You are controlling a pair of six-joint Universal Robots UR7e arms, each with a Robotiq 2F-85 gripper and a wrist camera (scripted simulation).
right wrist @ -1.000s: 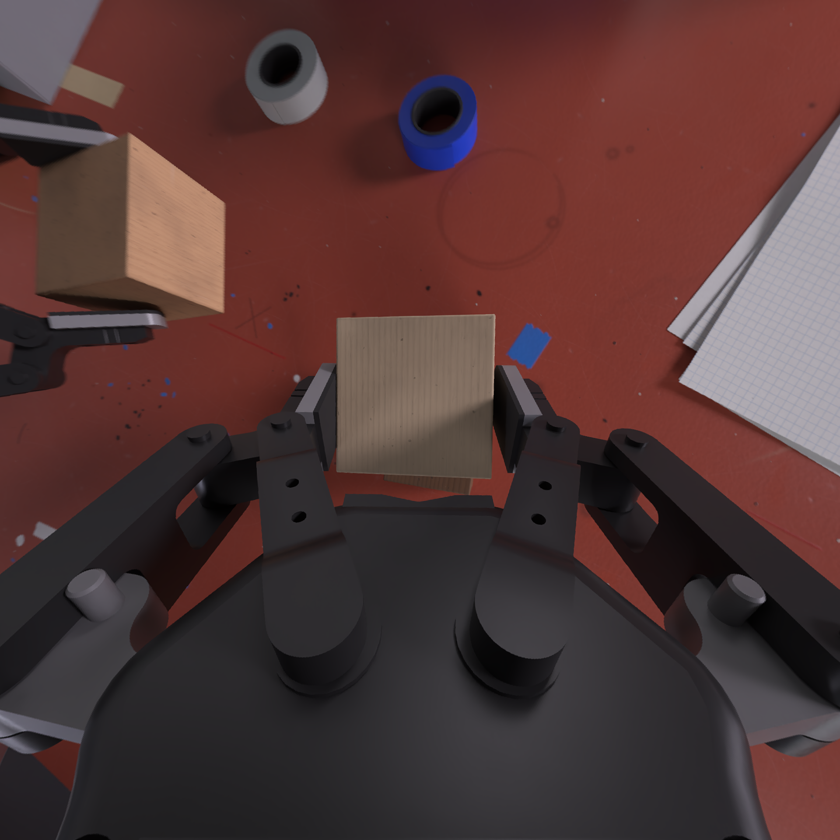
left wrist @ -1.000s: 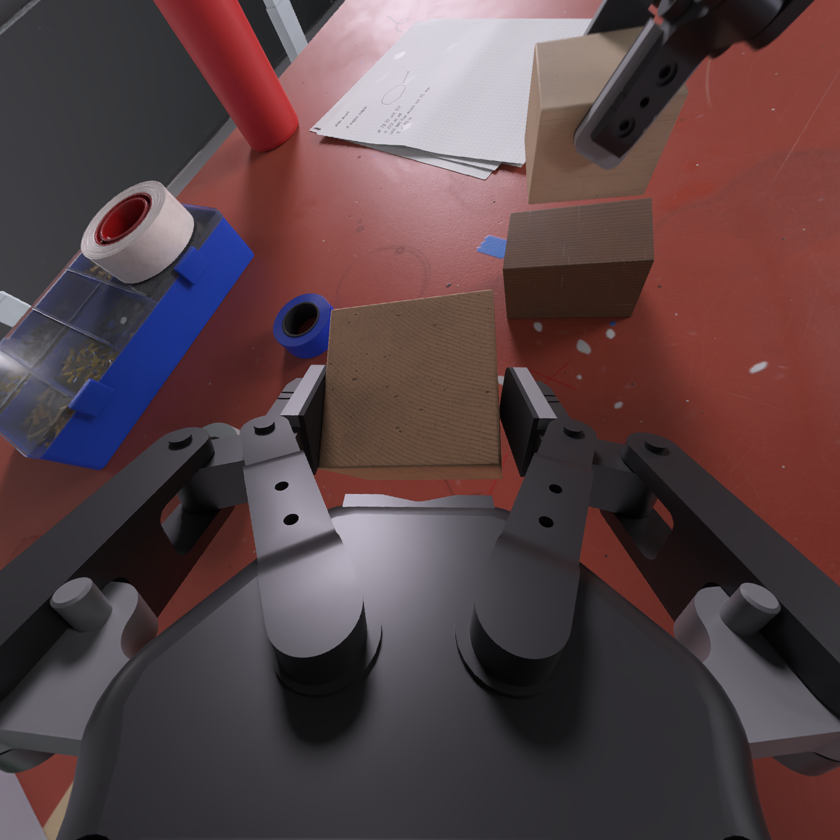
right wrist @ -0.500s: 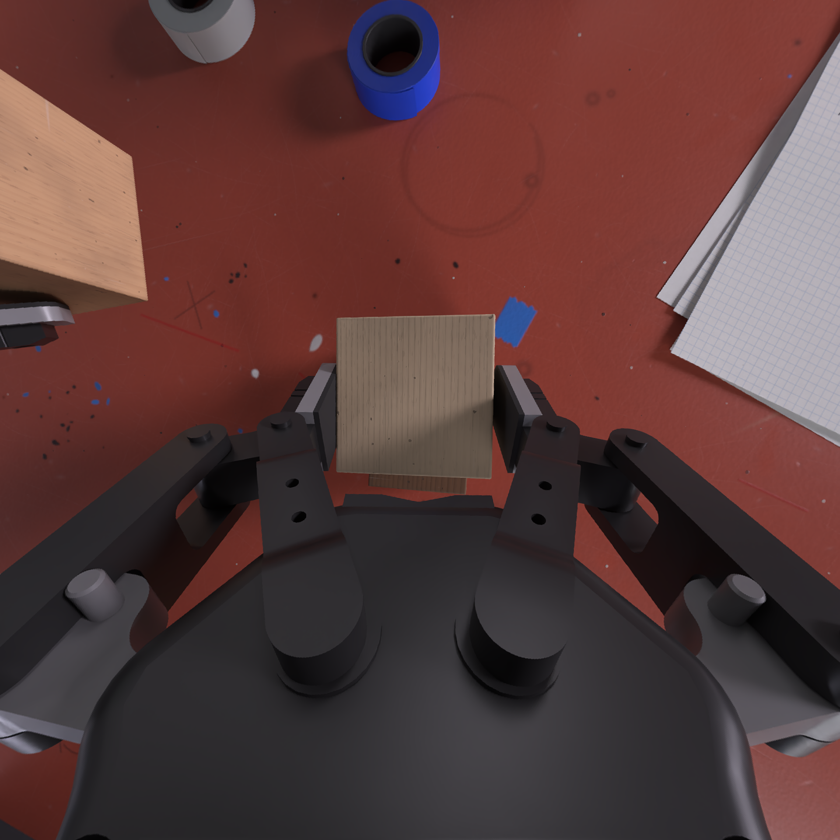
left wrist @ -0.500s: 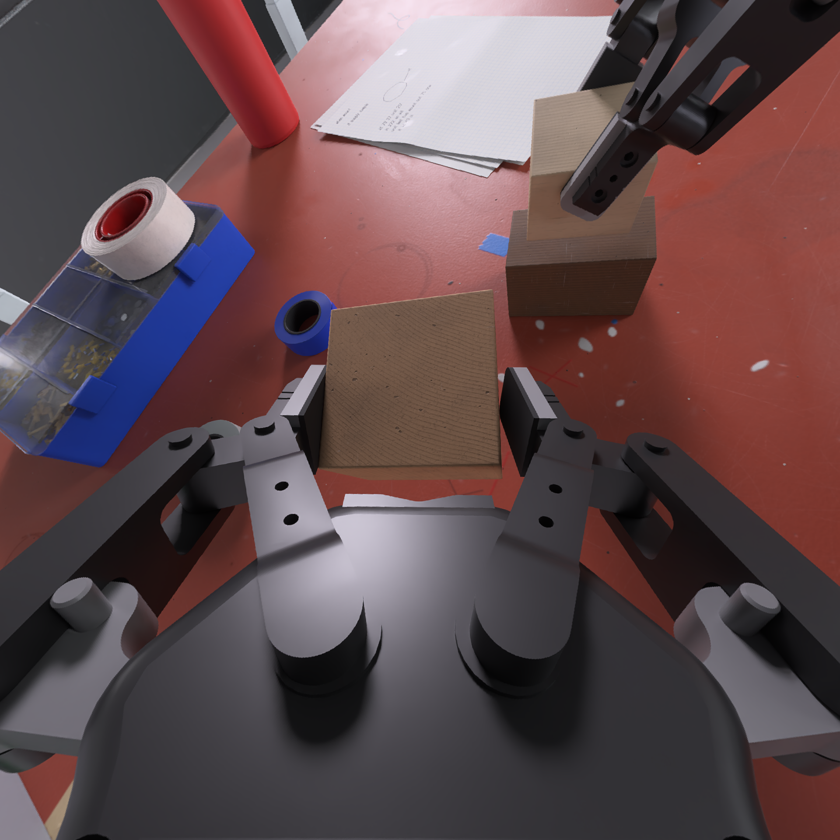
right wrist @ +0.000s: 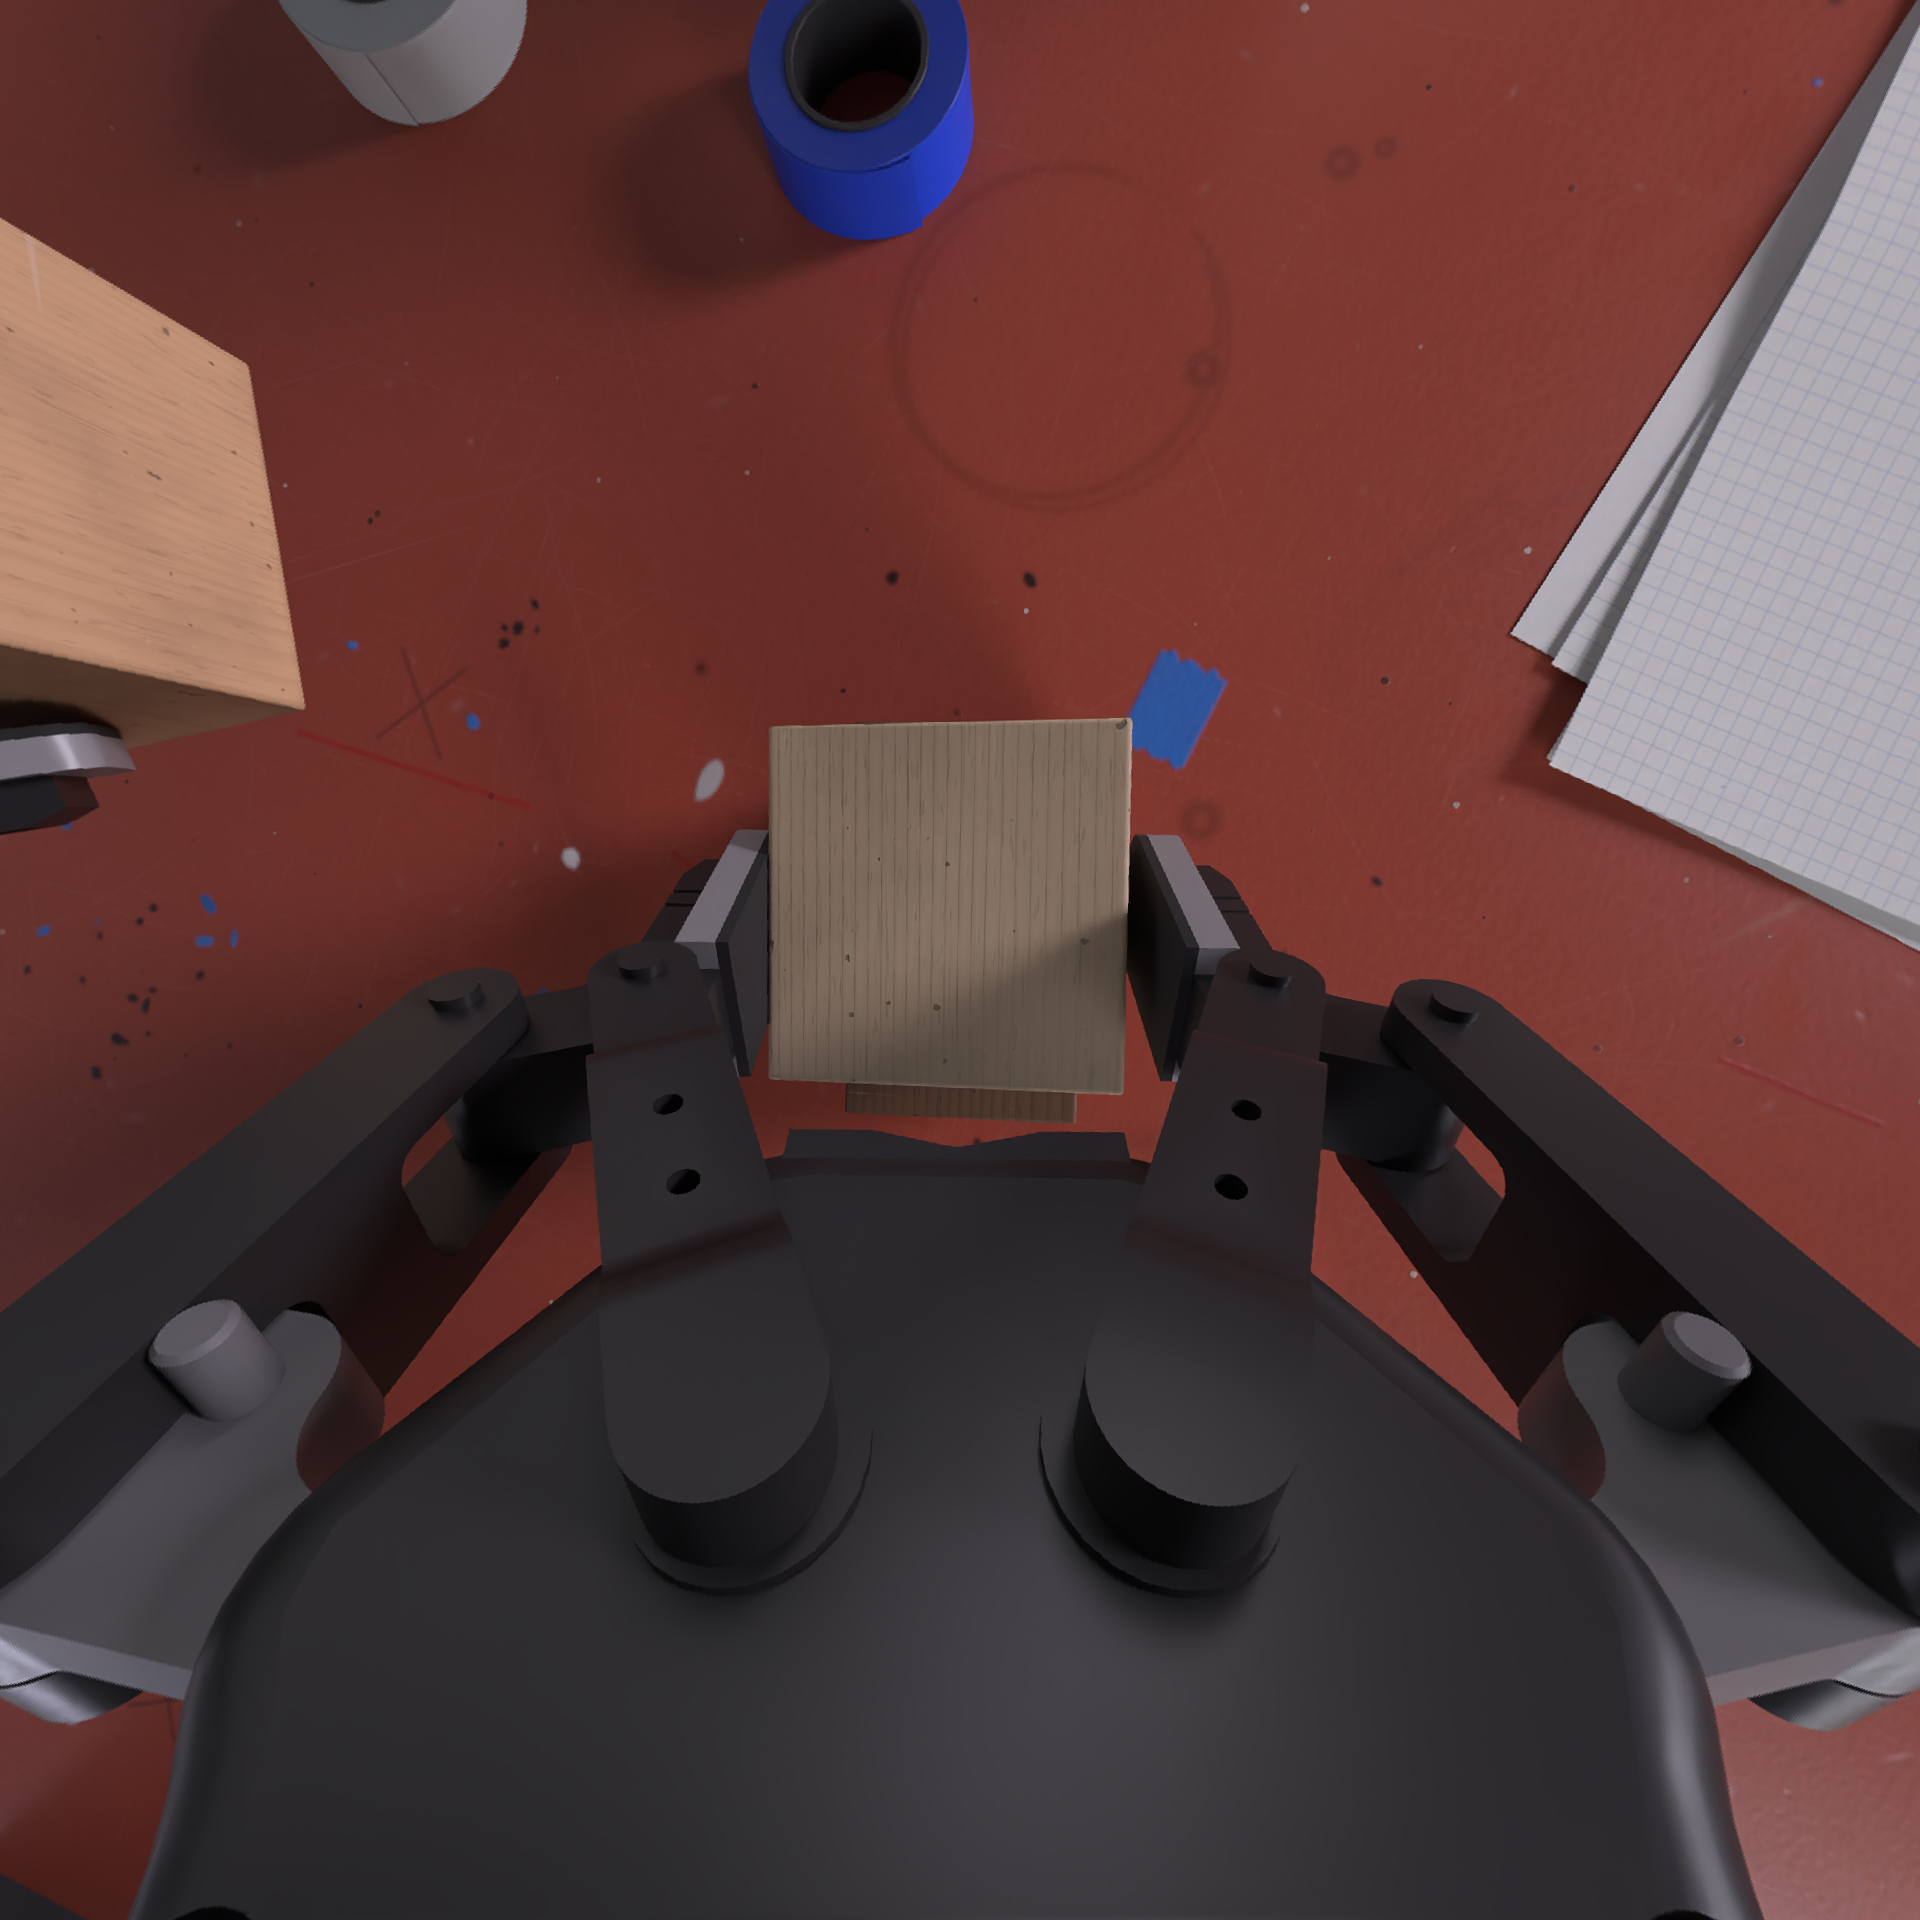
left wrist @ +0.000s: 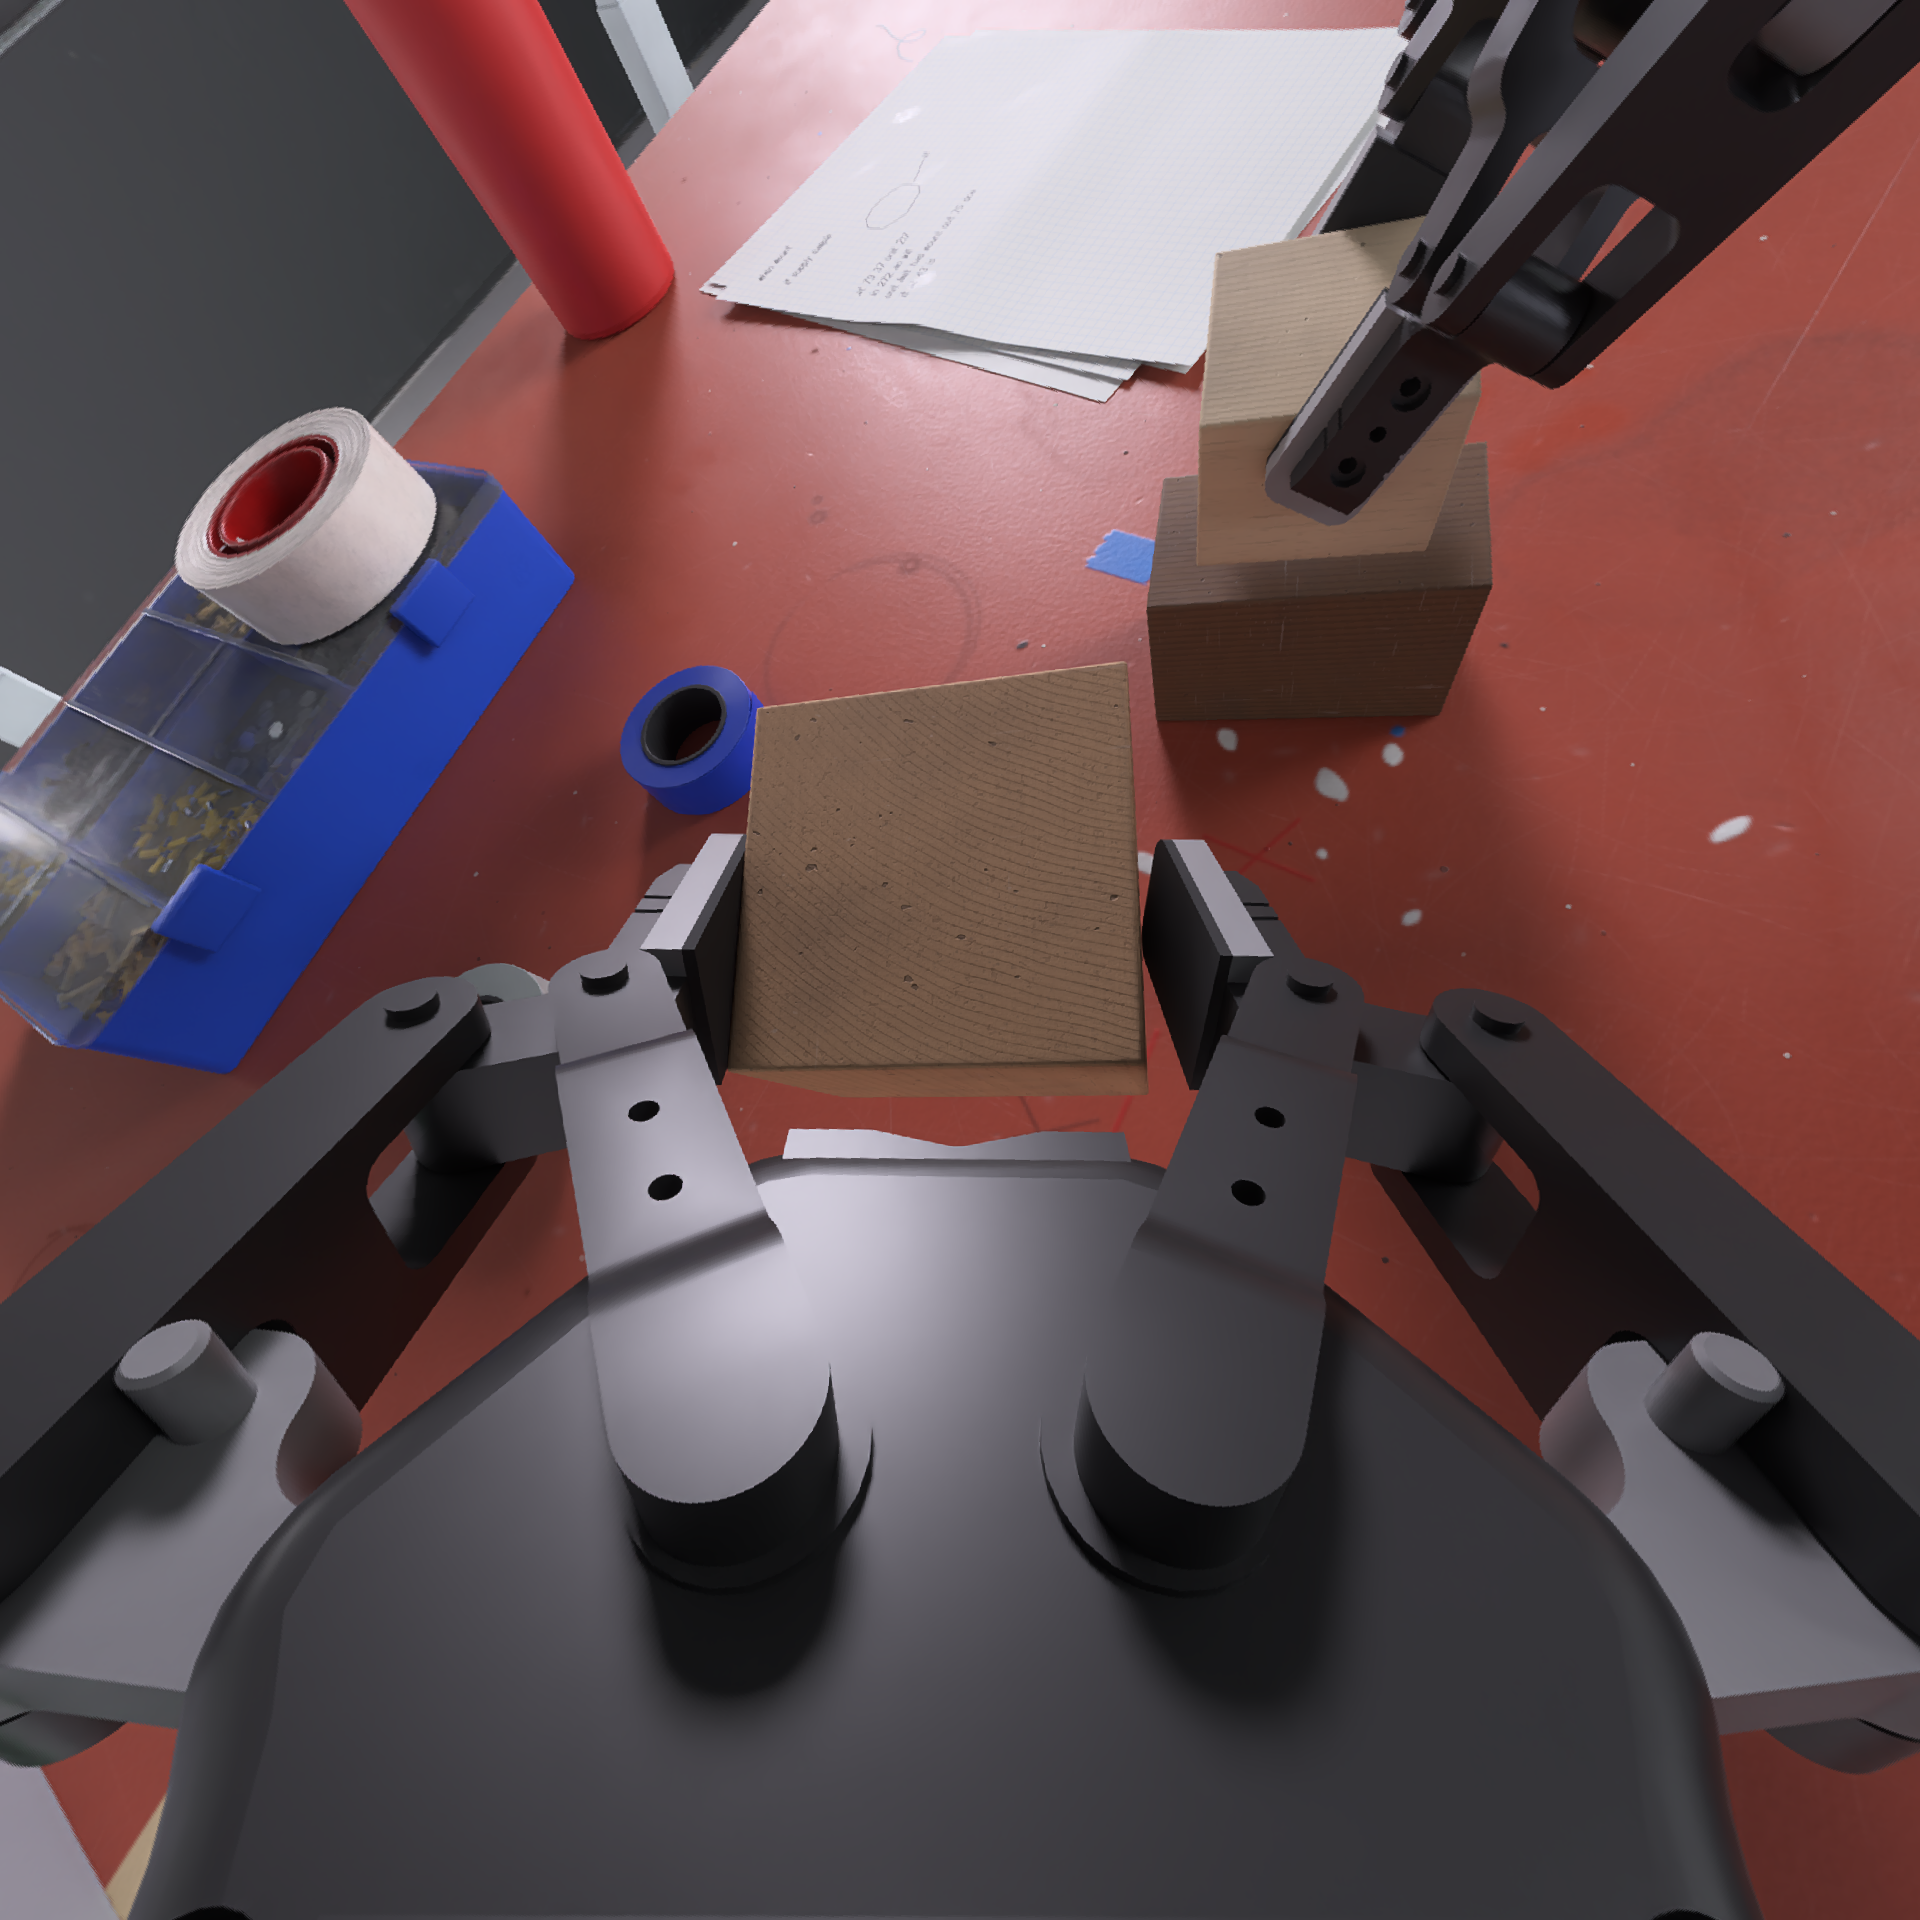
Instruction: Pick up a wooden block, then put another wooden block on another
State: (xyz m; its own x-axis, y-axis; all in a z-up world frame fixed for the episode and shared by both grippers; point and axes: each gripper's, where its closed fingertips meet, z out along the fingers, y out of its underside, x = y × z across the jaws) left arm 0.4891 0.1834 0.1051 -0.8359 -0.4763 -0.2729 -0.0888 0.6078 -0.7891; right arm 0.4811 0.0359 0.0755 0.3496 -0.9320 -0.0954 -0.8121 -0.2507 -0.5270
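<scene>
My left gripper (left wrist: 940,914) is shut on a brown wooden block (left wrist: 935,883) and holds it above the red table. That block also shows at the left edge of the right wrist view (right wrist: 125,499). My right gripper (right wrist: 945,894) is shut on a pale wooden block (right wrist: 945,904). In the left wrist view the pale block (left wrist: 1288,343) sits on top of a darker wooden block (left wrist: 1309,644) that stands on the table. One of the right gripper's fingers (left wrist: 1361,436) lies across the pale block's side. In the right wrist view only a strip of the darker block (right wrist: 956,1103) shows beneath the pale one.
A blue tape roll (left wrist: 686,738) (right wrist: 862,114) lies near my held block. A grey roll (right wrist: 416,52) lies beyond it. A blue parts box (left wrist: 291,748) carries a white tape roll (left wrist: 301,520). A red cylinder (left wrist: 540,156) and paper sheets (left wrist: 1039,187) (right wrist: 1766,571) lie at the back.
My right gripper has come down with the pale block, from above and behind the darker block onto its top. My left gripper and its block have not moved.
</scene>
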